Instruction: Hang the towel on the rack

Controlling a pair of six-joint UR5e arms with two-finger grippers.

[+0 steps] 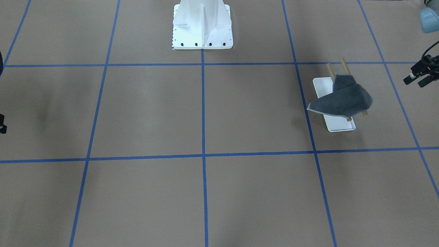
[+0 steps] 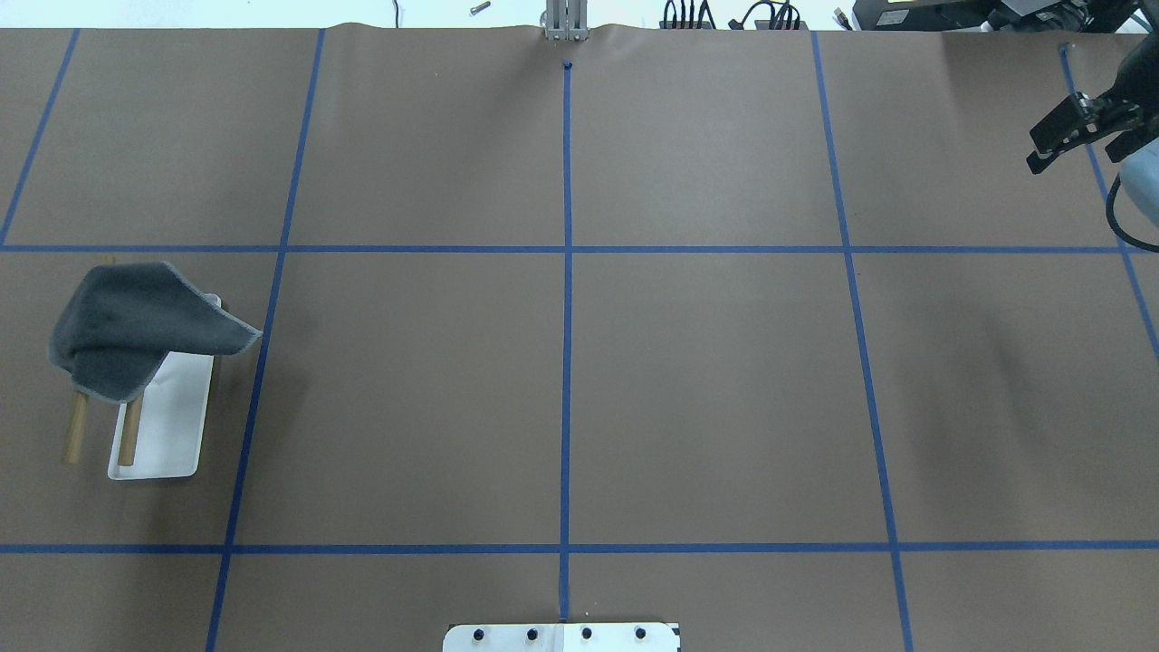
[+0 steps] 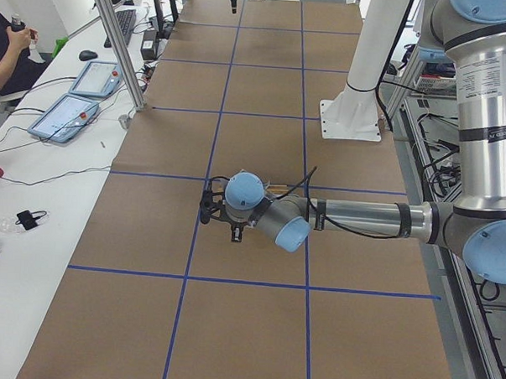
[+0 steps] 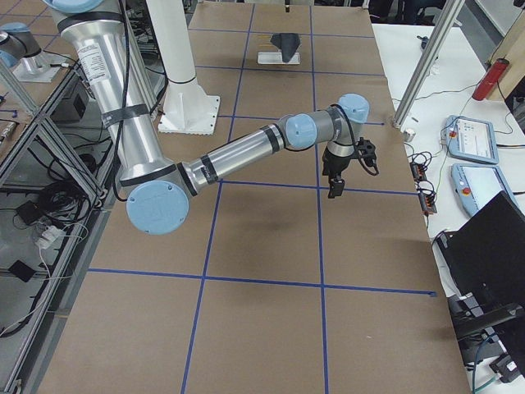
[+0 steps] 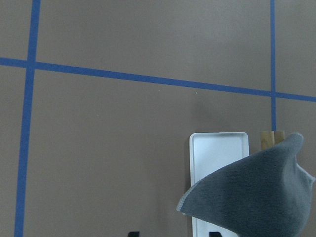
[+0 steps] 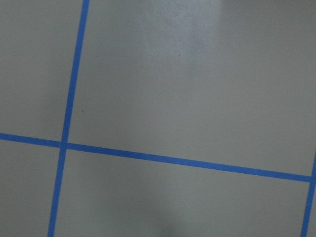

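The dark grey towel (image 1: 343, 99) hangs draped over the two tan wooden rods (image 2: 75, 435) of the rack, above its white tray base (image 1: 339, 126). One corner sticks out sideways. The towel (image 2: 136, 326) and the tray (image 2: 167, 426) sit at the overhead view's left side. The left wrist view shows the towel (image 5: 252, 197) and the tray (image 5: 217, 153) just ahead. My left gripper (image 1: 415, 81) is open and empty, beside the rack and apart from it. My right gripper (image 2: 1073, 154) is open and empty, far from the rack.
The large white bolted pedestal (image 1: 202, 27) stands at the robot's side of the brown table, which is marked with blue tape lines (image 2: 567, 317). In the exterior left view, tablets (image 3: 67, 114) and cables lie on a white side bench, with a seated person (image 3: 11, 49).
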